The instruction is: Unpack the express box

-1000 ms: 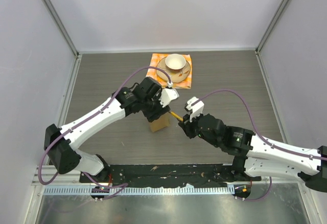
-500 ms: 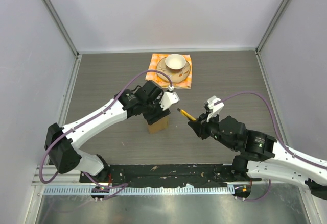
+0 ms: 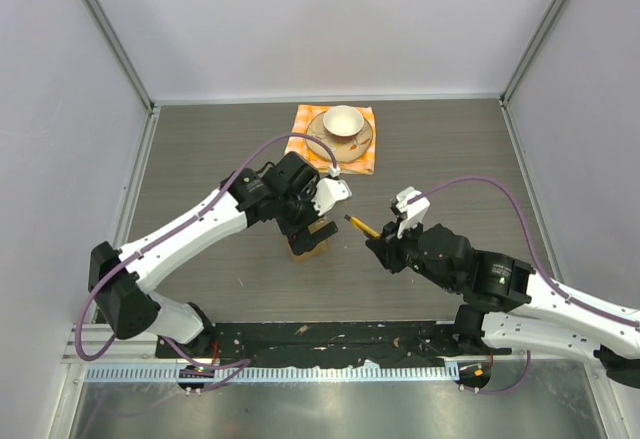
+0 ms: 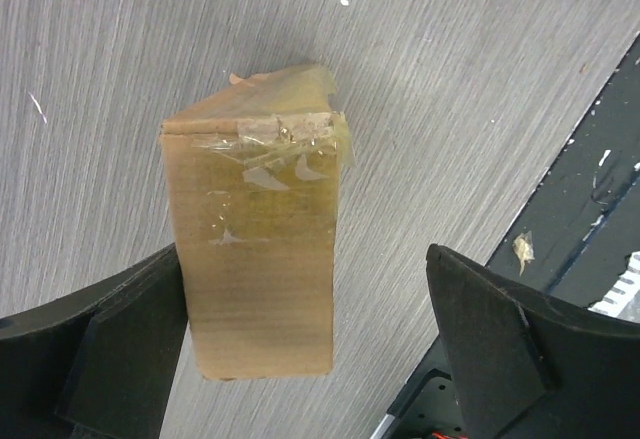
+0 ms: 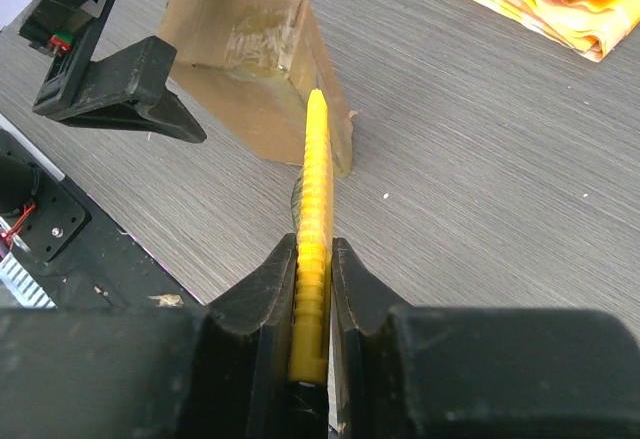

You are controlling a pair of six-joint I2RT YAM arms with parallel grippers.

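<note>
Unpacking the express box: seam not yet cut. The express box stands on edge near the middle of the tabletop, closer to the near edge than the far one. Its taped end faces up, and clear tape crosses the closed flaps.

The left gripper is spread wide and straddles the box. In the left wrist view one finger lies just beside a broad face, while the other is well apart, so nothing is held. The right gripper is closed on a yellow ribbed tool, whose tip points at the box's upper corner. Whether the tip touches the box cannot be told.

A bowl on a plate rests on an orange checkered cloth at the far edge, well apart from the box.

Handling, as a judgement: the box is probably light and easily tipped while it stands on edge. The cardboard is stiff along its edges, but the broad faces would cave in under a hard squeeze, and the tape is glossy and likely slippery. The best hold is across the two broad faces, low on bare cardboard, which leaves the taped seam free for the tool.
</note>
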